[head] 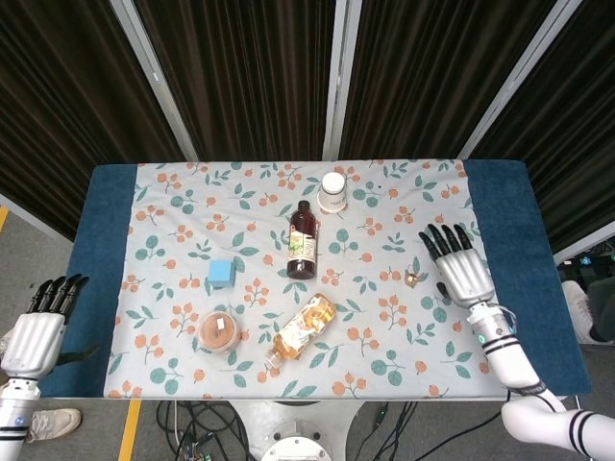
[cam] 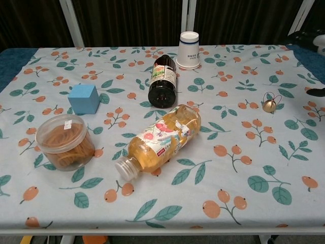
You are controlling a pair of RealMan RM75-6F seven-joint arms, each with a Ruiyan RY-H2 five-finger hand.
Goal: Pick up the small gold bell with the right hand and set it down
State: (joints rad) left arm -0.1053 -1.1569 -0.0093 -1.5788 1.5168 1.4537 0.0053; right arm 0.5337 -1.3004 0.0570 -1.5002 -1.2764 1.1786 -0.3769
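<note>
Your gold bell (cam: 269,105) sits free on the floral cloth (head: 183,216), with your right hand (head: 461,265) just beside it at its 3 o'clock, fingers spread and holding nothing.

Nearest you lies the amber bottle (cam: 161,139), the tub of rubber bands (cam: 65,141) at its 9 o'clock; beyond, the blue cube (cam: 84,98), then the dark bottle (cam: 162,80), then the paper cup (cam: 188,50) farthest. Your left hand (head: 40,327) hangs off the table's near left corner, fingers straight, empty.
</note>
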